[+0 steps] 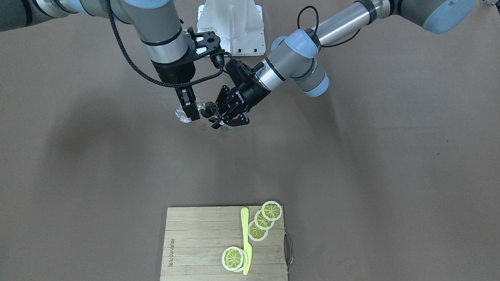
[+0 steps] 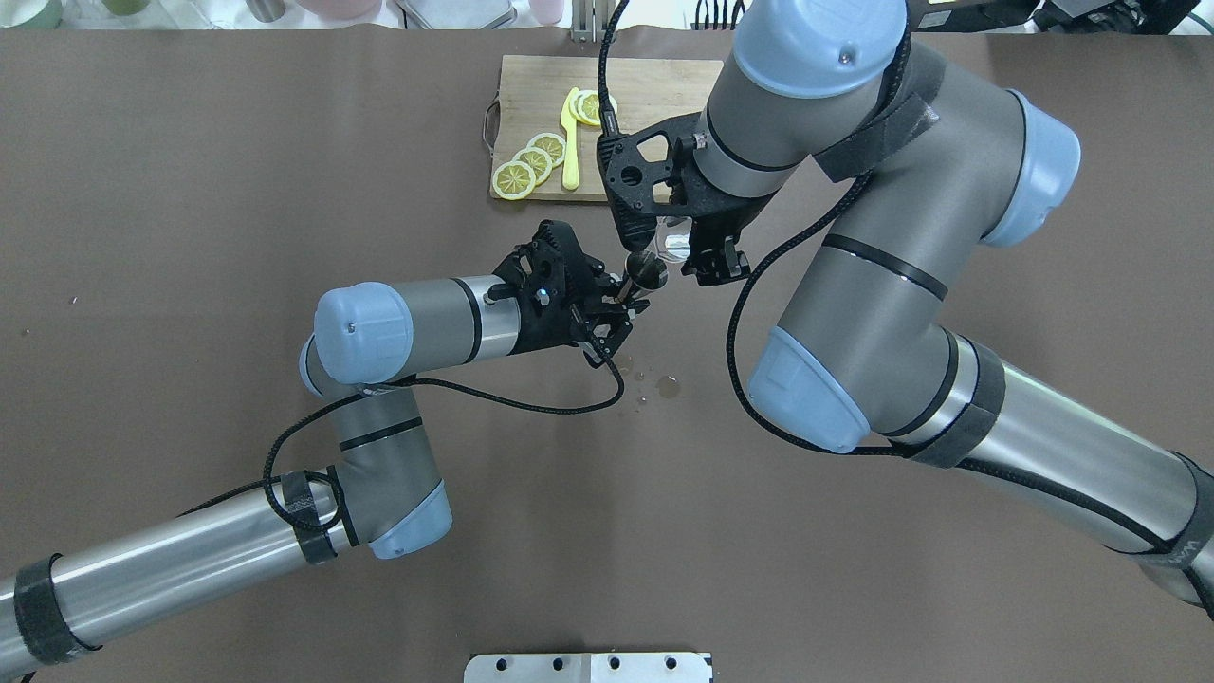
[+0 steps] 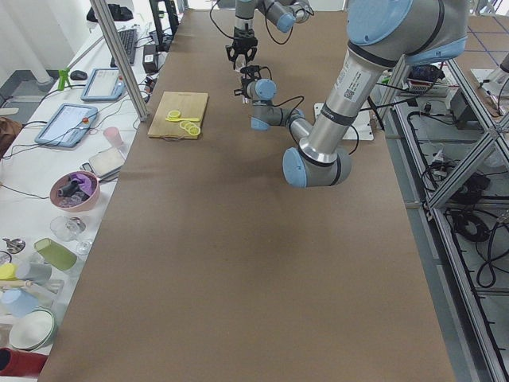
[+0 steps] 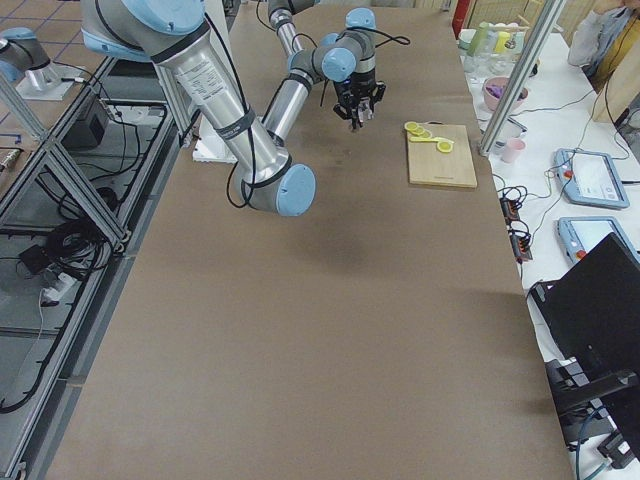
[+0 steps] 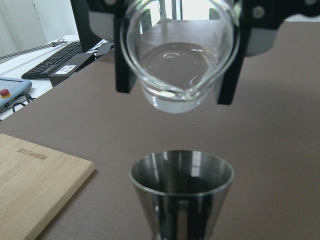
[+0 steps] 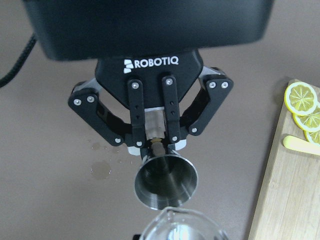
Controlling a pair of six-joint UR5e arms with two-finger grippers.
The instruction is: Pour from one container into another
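- While both arms meet over the middle of the brown table (image 2: pixel 190 142), the right arm (image 2: pixel 873 285) comes down from above and the left arm (image 2: pixel 417 323) reaches in at a downward slant.
- Bamboo cutting board (image 2: pixel 654 90) lies at the far edge of the table, well apart from the grippers.
- Right gripper (image 5: pixel 176 75): its black fingers (image 5: pixel 125 60) pinch a clear glass beaker (image 5: pixel 177 55) from both sides.
- Left gripper (image 6: pixel 156 146): its fingers are pressed onto the narrow waist of a steel jigger (image 5: pixel 182 185), held with the mouth up.
- Beaker is tipped, with the spout down and clear liquid pooled inside. It hangs just above the jigger's mouth, not touching it.
- Both containers are held in the air above the table centre. Cannot tell if the jigger has liquid in it.
- Yellow plastic knife (image 1: pixel 245 240) lies on the board.
- Lemon slices (image 1: pixel 271 210) are on the board too: three overlap in a row on one side of the knife, two are stacked against its other side.
- Small wet drops (image 2: pixel 669 385) are on the table, near side of the jigger.
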